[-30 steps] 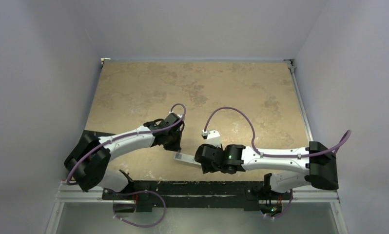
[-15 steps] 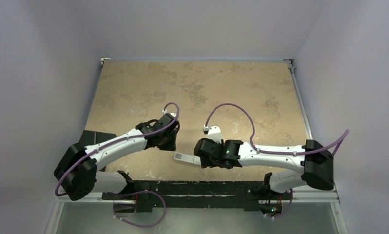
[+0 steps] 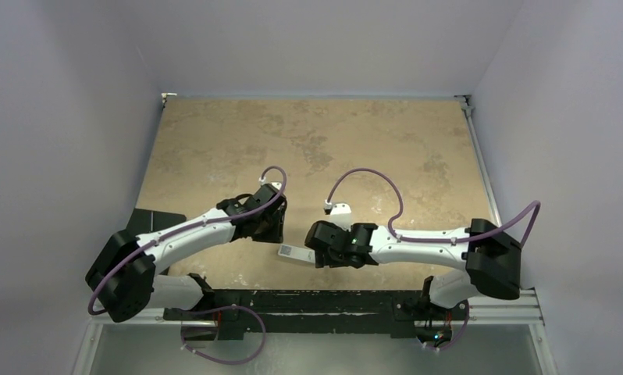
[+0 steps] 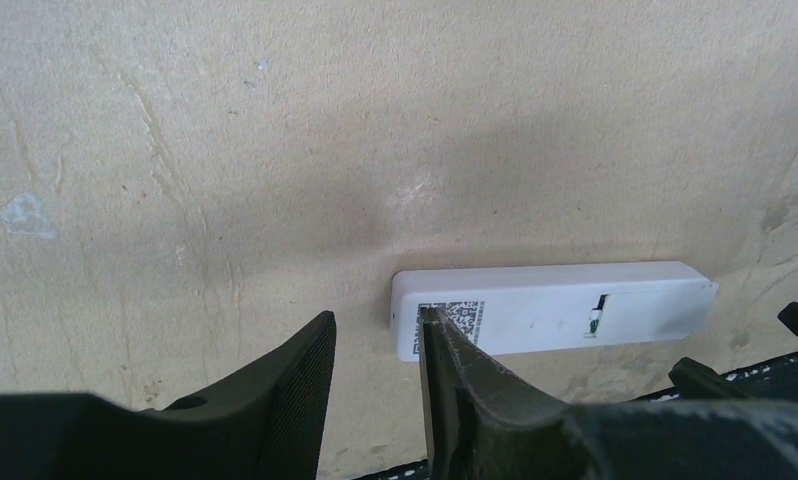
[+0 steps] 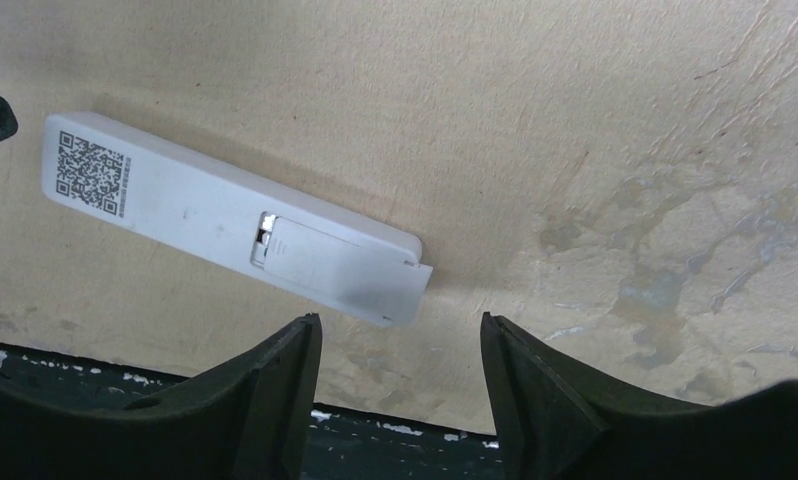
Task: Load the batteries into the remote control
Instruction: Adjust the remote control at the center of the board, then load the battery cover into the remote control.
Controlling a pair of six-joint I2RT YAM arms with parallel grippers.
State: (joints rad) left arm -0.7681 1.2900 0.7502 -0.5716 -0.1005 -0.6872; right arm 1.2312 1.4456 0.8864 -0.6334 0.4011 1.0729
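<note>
Looking first at the fingers, we find the left gripper (image 4: 377,330) parted only narrowly and holding nothing, one fingertip just over the label (image 4: 453,318) end of the remote control (image 4: 555,305). The right gripper (image 5: 400,335) stands wide and is also empty, near the remote's right end, where the battery cover (image 5: 340,265) juts past the body. The remote lies back-up on the table (image 5: 595,110), close to its near edge. No batteries show loose, so we judge the cover needs seating. We should brace the label end and push the cover straight along the remote, keeping it flat.
</note>
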